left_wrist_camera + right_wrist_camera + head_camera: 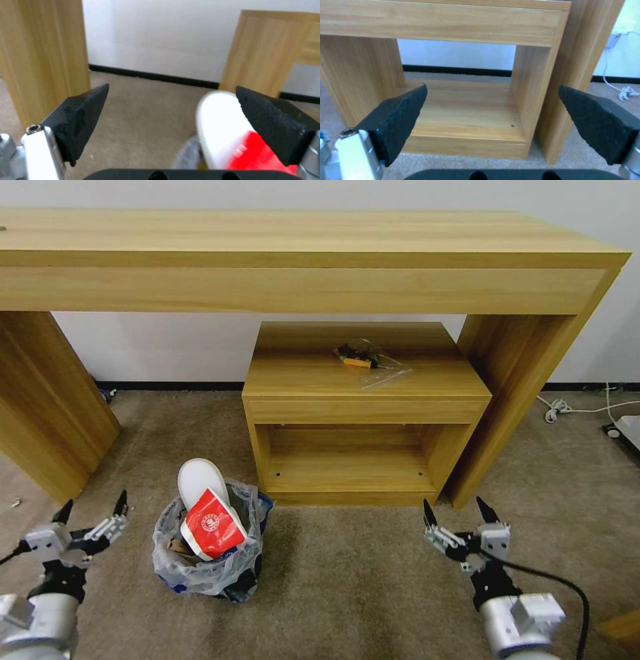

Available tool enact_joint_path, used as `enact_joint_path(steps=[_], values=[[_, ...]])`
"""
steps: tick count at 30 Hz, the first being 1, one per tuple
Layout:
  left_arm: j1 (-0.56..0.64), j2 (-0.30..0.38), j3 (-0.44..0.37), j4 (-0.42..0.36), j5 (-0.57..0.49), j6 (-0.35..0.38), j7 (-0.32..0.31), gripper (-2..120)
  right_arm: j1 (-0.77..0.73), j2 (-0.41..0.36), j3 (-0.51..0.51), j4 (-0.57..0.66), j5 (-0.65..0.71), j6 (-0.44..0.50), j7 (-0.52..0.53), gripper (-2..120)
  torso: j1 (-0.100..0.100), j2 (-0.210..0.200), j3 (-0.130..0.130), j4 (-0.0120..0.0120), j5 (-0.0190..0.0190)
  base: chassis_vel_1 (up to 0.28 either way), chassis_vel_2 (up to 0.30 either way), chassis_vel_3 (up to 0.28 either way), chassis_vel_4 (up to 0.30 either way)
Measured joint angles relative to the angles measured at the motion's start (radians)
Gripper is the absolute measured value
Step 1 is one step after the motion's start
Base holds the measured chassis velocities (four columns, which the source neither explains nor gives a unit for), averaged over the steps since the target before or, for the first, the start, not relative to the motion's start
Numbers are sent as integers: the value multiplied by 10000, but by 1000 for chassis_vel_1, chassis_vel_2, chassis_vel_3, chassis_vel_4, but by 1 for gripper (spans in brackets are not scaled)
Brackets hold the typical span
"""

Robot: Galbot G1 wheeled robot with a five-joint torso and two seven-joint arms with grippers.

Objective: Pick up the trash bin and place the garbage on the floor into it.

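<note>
The trash bin [237, 570], black and lined with a crinkly clear bag, stands on the beige carpet floor [353, 580] in front of a low wooden shelf unit. Garbage sticks up out of it: a white foam insole [198, 480] and a red wrapper [215, 525], with brown scraps below. In the left wrist view the insole [218, 125] and the red wrapper [253, 157] lie behind one finger. My left gripper [93, 508] hangs open just left of the bin, holding nothing. Off to the bin's right, above bare carpet, my right gripper [459, 510] is open and holds nothing.
A long wooden desk [300, 253] spans the back, its legs at left and right. The low shelf unit [363, 400] under it carries a clear plastic packet [367, 359]. White cables [567, 408] and a device lie at the far right. A small white scrap [16, 503] lies far left.
</note>
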Motion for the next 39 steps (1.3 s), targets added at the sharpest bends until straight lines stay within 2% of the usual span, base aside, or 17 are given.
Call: enact_joint_path(steps=[12, 20, 39], values=[[1195, -666, 1291, -1129, 200, -24, 518, 100, -961, 163, -47, 606, -274, 592, 829, 100, 0, 0, 1, 0, 0, 0, 0, 0, 0], [1835, -607, 1346, -1211, 338, -584, 1112, 100, -1300, 164, 115, 611, -273, 1108, 917, 100, -1, 0, 1, 0, 0, 0, 0, 0, 0], [2046, -557, 1370, -1234, 297, -708, 1055, 100, -1365, 180, 76, 564, -447, 1322, 946, 100, 1, 0, 1, 0, -1, 0, 0, 0, 0]])
